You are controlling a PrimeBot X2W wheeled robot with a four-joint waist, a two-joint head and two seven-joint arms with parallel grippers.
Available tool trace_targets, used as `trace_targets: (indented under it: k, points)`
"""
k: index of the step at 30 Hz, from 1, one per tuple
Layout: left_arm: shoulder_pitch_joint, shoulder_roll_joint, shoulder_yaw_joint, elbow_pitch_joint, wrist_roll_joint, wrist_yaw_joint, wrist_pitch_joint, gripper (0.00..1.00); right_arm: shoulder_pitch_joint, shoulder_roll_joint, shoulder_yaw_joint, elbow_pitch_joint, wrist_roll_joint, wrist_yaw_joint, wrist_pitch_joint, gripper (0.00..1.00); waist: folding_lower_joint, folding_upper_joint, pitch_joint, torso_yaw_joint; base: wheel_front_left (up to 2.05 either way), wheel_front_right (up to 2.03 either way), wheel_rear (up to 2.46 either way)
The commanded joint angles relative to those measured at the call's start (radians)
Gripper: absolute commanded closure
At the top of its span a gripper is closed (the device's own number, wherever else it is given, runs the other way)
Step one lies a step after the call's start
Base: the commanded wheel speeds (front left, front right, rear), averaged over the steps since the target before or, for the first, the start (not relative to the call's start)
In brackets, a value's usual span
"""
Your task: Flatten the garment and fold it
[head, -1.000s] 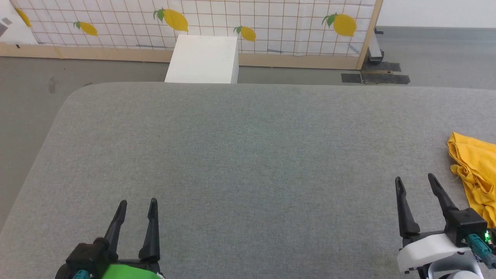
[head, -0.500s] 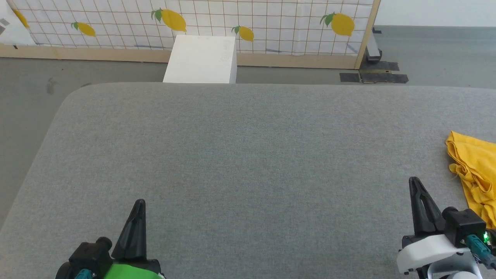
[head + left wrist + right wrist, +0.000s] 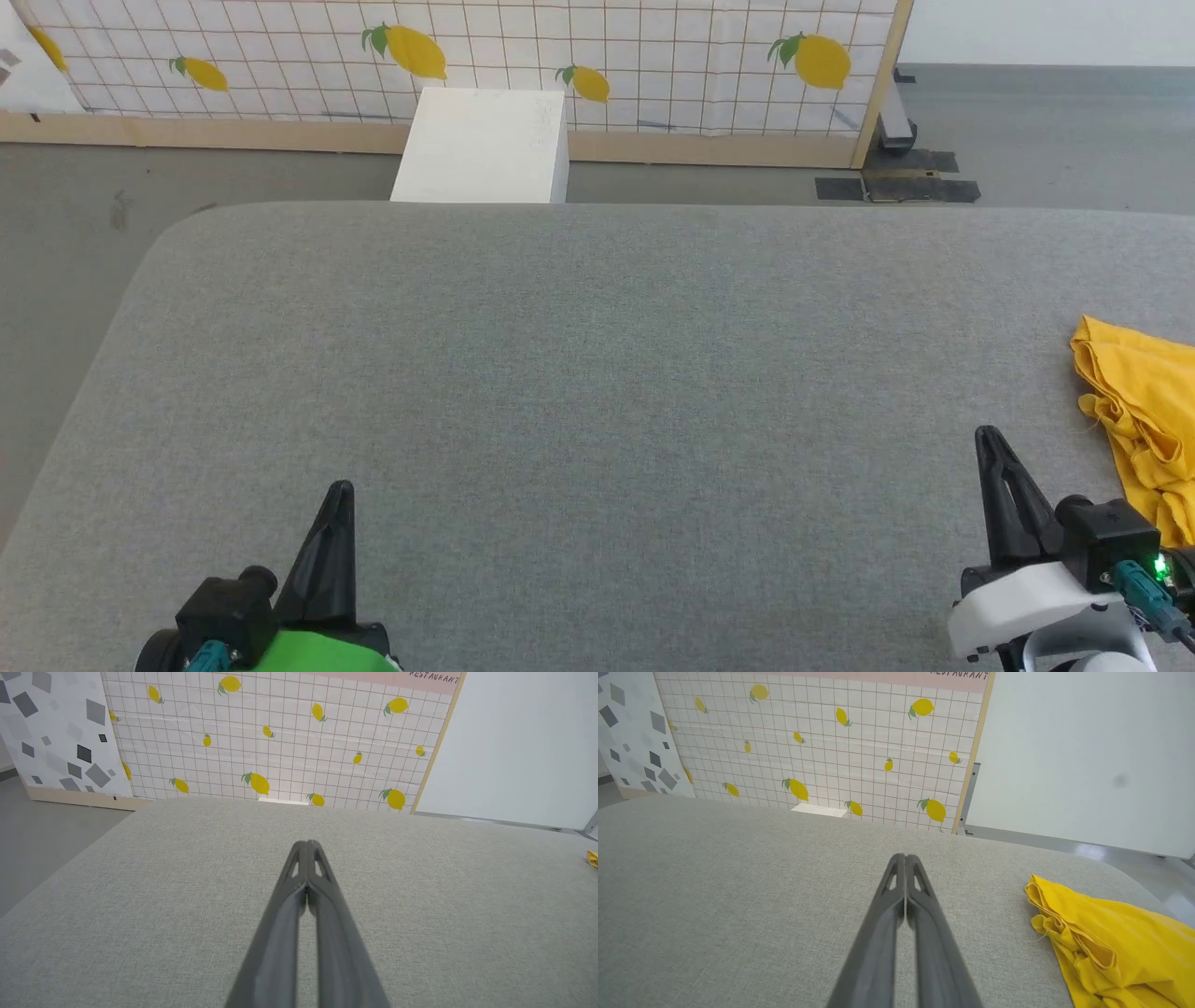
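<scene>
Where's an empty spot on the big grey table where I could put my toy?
Nearly all of the grey table is bare, from the left claw across to the right claw. The yellow shirt crowds only the right edge.

"RESTAURANT" stands on the pink band (image 3: 373,676) topping the lemon-printed panel (image 3: 280,742) (letter tops cropped).

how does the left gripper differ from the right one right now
The left gripper sits on a green cover; the right gripper sits on a white cover. The right gripper is close beside the crumpled garment on the right side of the table; the left gripper is far from it. Shared: both are shut, hold nothing and point away over the table.
</scene>
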Motion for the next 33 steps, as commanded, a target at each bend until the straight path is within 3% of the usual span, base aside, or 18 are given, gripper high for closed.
trace_targets:
  k: [1, 33]
  points:
    - [-0.019, -0.008, 0.006, 0.004, 0.019, 0.008, 0.007, 1.00, -0.005, 0.000, 0.004, -0.007, 0.008, 0.000, 0.007, 1.00, 0.0001, 0.0000, 0.000, 0.000, 0.00, 0.00, 0.00]
    - [-0.056, -0.034, 0.025, 0.013, 0.092, 0.023, 0.072, 1.00, -0.013, 0.001, 0.034, -0.030, 0.021, -0.001, 0.058, 1.00, 0.0001, 0.0000, -0.008, -0.007, 0.00, 0.00, 0.00]
